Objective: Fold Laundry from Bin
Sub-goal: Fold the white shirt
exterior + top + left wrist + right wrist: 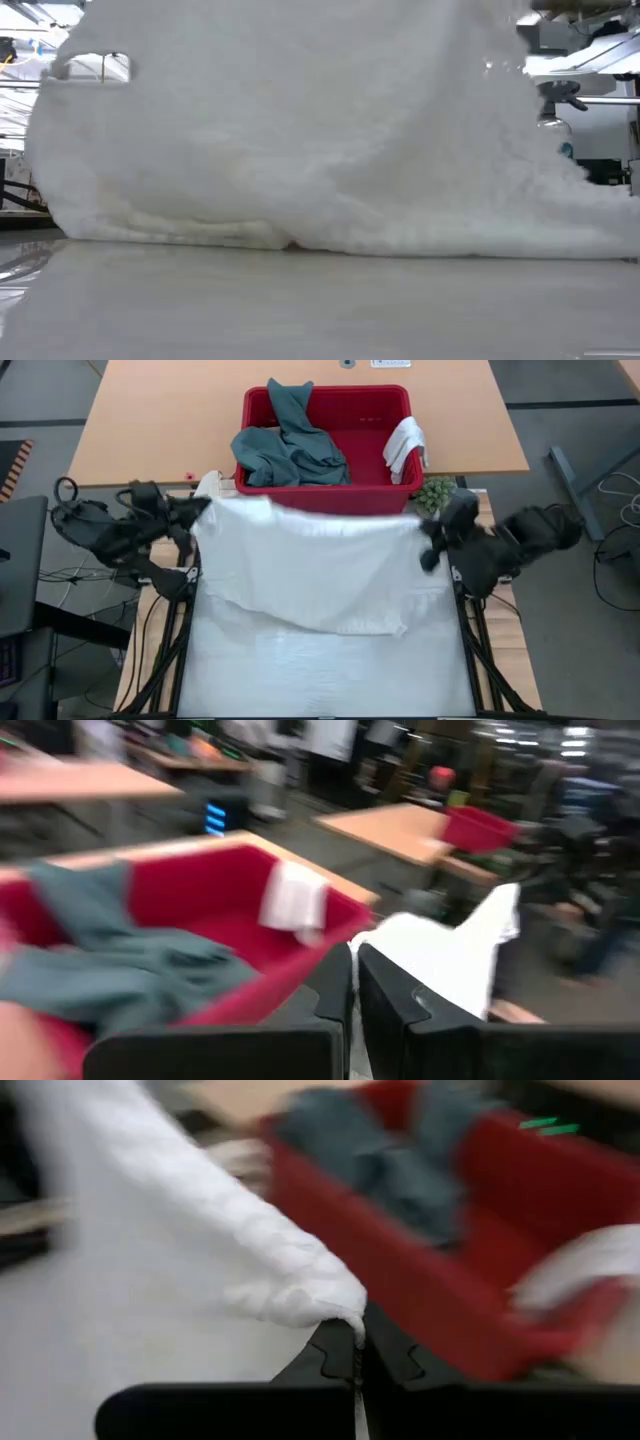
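I see one white textured towel, fluffy and soft, stretched between my two grippers just in front of the bin, its lower edge sagging onto the glossy white work surface. My left gripper is pinched tight on one top corner, my right gripper clamped on the other. The bin is one rectangular red plastic basket; inside I count two soft items: a crumpled teal-green garment heaped at one end and a small white cloth draped at the other end. It sits on a tan wooden table.
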